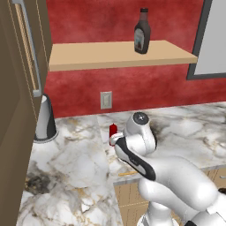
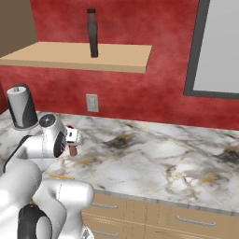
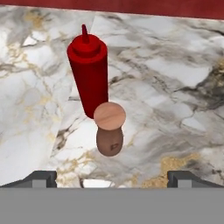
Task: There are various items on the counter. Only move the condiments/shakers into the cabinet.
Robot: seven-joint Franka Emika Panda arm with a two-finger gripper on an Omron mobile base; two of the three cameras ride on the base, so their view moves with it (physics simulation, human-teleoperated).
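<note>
Now, with the sauce bottle (image 1: 142,32) shelved at upper centre, my open gripper (image 3: 112,178) hangs over the shaker (image 3: 110,129) mid-frame, needing descent to straddle it.

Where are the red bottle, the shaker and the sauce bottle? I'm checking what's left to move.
red bottle (image 3: 89,74), hand view, on its body.
shaker (image 3: 110,131), hand view, below its cap.
sauce bottle (image 1: 142,37), left base view, on its label.
</note>
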